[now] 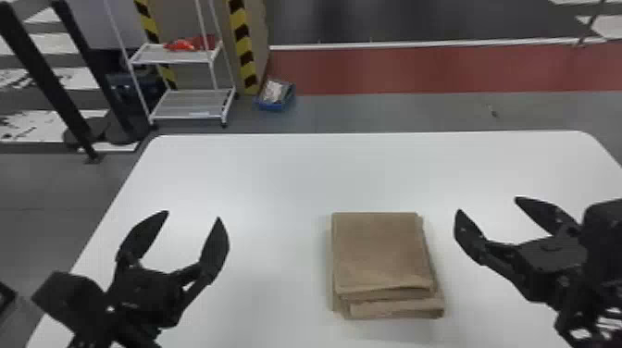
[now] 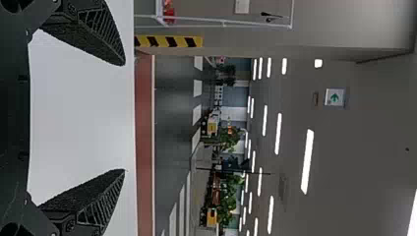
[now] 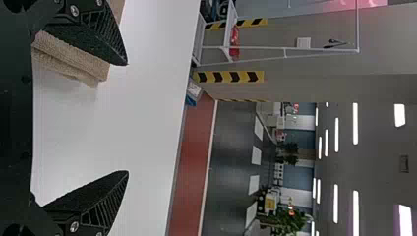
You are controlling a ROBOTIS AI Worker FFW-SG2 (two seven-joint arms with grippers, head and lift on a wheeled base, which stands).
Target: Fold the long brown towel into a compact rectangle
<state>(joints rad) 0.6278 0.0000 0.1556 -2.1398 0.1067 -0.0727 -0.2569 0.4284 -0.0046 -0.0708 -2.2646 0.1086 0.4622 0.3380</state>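
The brown towel lies on the white table as a compact, layered rectangle, its lower layers jutting out a little at the near edge. To its left, my left gripper stands open over the table with nothing between its fingers. My right gripper is open and empty to the towel's right, apart from it. In the left wrist view, my left gripper has its fingers wide apart. The right wrist view has my right gripper spread, with the towel partly behind one finger.
The white table has rounded far corners. Beyond it on the floor stand a white shelf cart with red items, a blue bin, a yellow-and-black striped edge and black posts at the left.
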